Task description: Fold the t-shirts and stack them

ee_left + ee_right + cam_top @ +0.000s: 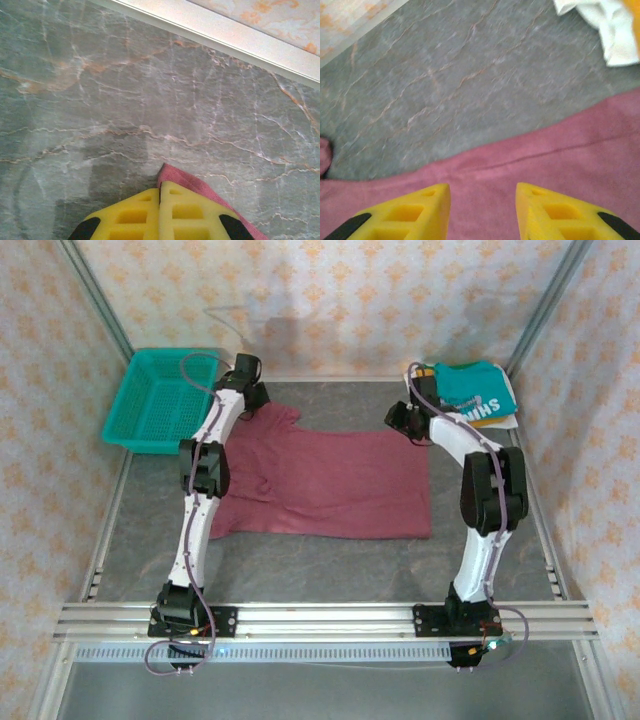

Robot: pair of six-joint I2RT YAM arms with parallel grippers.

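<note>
From above, the maroon t-shirt (330, 485) is lying flat, long axis left to right, the left gripper (245, 390) sitting at its far left sleeve and the right gripper (400, 422) at its far right corner. The left wrist view is showing fingers (135, 215) pressed together, pinching that sleeve's tip, a grip the overhead is hiding. The right wrist view is showing fingers (420, 210) spread, hovering over the shirt's far edge

White "SHINE" on teal t-shirt (476, 383)
</note>
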